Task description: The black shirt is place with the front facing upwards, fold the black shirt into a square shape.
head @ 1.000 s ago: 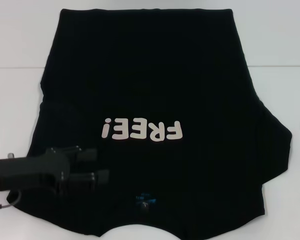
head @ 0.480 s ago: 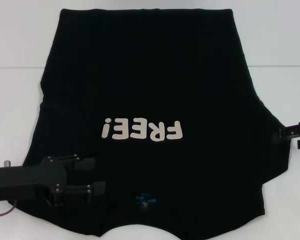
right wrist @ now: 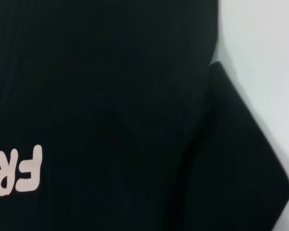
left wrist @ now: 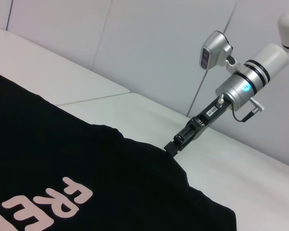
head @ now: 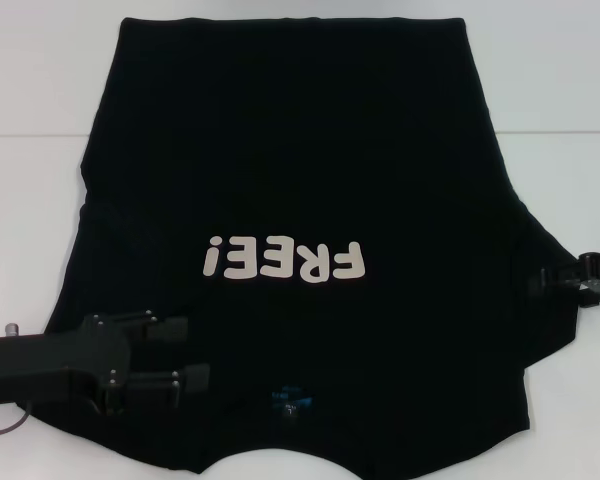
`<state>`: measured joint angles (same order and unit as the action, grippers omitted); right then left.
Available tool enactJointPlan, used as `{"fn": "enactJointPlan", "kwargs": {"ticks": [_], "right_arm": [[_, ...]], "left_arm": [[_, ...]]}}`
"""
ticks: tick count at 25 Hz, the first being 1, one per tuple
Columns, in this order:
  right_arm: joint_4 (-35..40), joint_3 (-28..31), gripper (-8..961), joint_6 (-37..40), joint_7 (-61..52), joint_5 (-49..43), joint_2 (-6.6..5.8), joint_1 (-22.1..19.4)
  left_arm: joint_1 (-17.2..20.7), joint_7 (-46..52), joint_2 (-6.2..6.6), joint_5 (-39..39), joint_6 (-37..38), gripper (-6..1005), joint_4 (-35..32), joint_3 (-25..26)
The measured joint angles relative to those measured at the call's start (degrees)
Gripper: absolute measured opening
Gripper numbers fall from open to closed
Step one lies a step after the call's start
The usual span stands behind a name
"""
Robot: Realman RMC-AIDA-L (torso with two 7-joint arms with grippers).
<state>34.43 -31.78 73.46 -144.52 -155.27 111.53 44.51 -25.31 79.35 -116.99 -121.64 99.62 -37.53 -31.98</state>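
Note:
The black shirt [head: 300,170] lies spread flat on the white table [head: 30,200], front up. Its white "FREE!" lettering [head: 283,261] is near the middle and the blue neck label [head: 290,398] is by the near edge. My left gripper [head: 184,352] is open, low over the shirt's near left shoulder area. My right gripper [head: 565,272] is at the outer edge of the right sleeve [right wrist: 241,168]. The left wrist view shows the right gripper [left wrist: 172,147] with its tip touching the sleeve edge. The right wrist view shows only the shirt [right wrist: 111,96] and table.
White table shows on both sides of the shirt and beyond it. A seam [head: 30,134] crosses the table at the far left. The right arm with its wrist camera [left wrist: 214,48] reaches in from the right.
The right gripper has come in from the right edge to the right sleeve. The left gripper has moved a little towards the near edge and left. The shirt has not moved.

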Motion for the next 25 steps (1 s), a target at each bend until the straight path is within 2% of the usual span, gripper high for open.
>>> {"fn": "enactJointPlan", "kwargs": {"ticks": [13, 19, 21, 25], "right_arm": [[0.59, -1.72, 868, -0.70, 0.14, -0.33, 0.46, -0.10], [0.59, -2.15, 675, -0.86, -0.05, -0.44, 0.38, -0.16], [0.59, -2.40, 434, -0.87, -0.15, -0.45, 0.33, -0.20], [0.59, -2.85, 256, -0.88, -0.31, -0.47, 0.24, -0.21]], "left_arm": [[0.00, -0.04, -0.01, 0.27, -0.10, 793, 0.00, -0.01], [-0.06, 0.23, 0.05, 0.22, -0.04, 791, 0.00, -0.01], [-0.09, 0.25, 0.10, 0.21, -0.02, 790, 0.00, -0.01], [-0.09, 0.27, 0.10, 0.18, 0.01, 789, 0.00, -0.01]]}}
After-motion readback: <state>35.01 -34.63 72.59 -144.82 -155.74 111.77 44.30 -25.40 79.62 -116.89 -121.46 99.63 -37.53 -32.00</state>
